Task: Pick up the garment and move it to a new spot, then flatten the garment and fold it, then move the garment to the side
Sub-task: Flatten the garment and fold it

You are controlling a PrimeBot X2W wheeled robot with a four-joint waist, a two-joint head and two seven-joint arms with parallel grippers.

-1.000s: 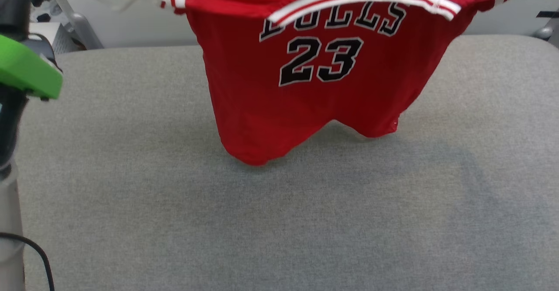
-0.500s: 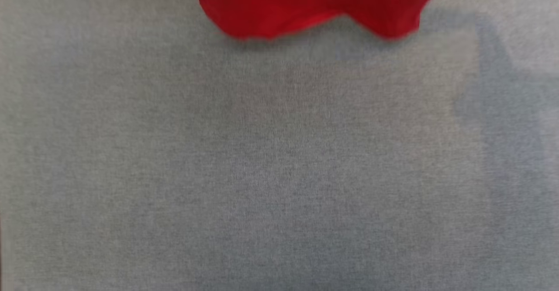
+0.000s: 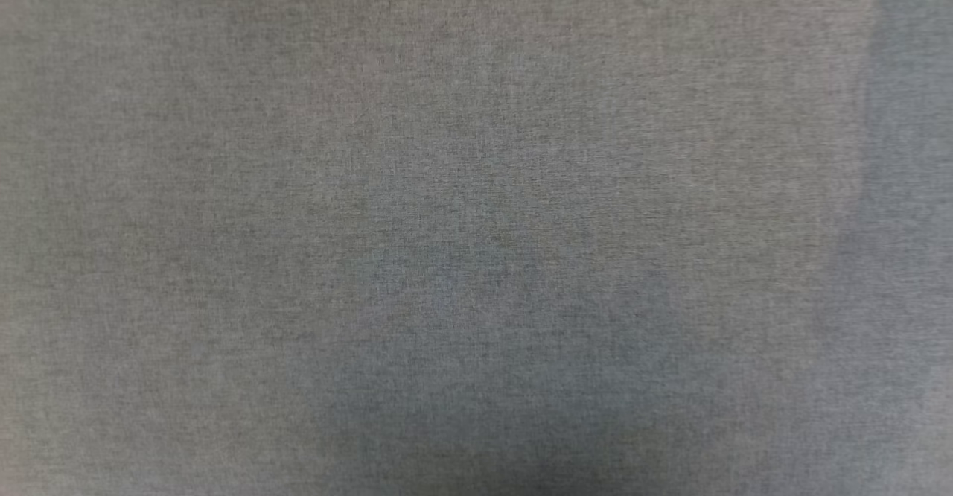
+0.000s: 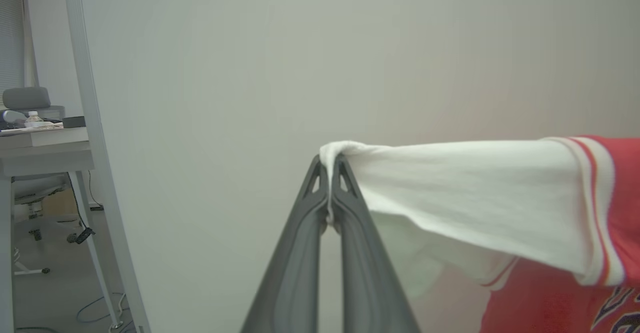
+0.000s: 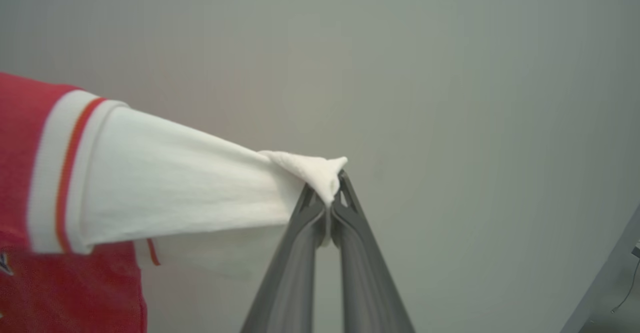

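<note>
The garment is a red jersey with white sleeves and red-white striped trim. In the left wrist view my left gripper (image 4: 330, 165) is shut on the end of one white sleeve, and the garment (image 4: 480, 193) stretches off to the right toward its red body. In the right wrist view my right gripper (image 5: 332, 183) pinches the tip of the other white sleeve, with the garment (image 5: 165, 183) running left to the red body. Both sleeves are pulled taut in the air in front of a pale wall.
The head view looks straight down on the grey cloth table top (image 3: 476, 228), with soft shadows at its lower middle and right. A metal post (image 4: 92, 138) and a desk (image 4: 45, 148) stand at the left of the left wrist view.
The head camera has tilted down: the red garment slid up and out of its picture, leaving the grey table top. The green-tipped object at the left has also left the picture.
</note>
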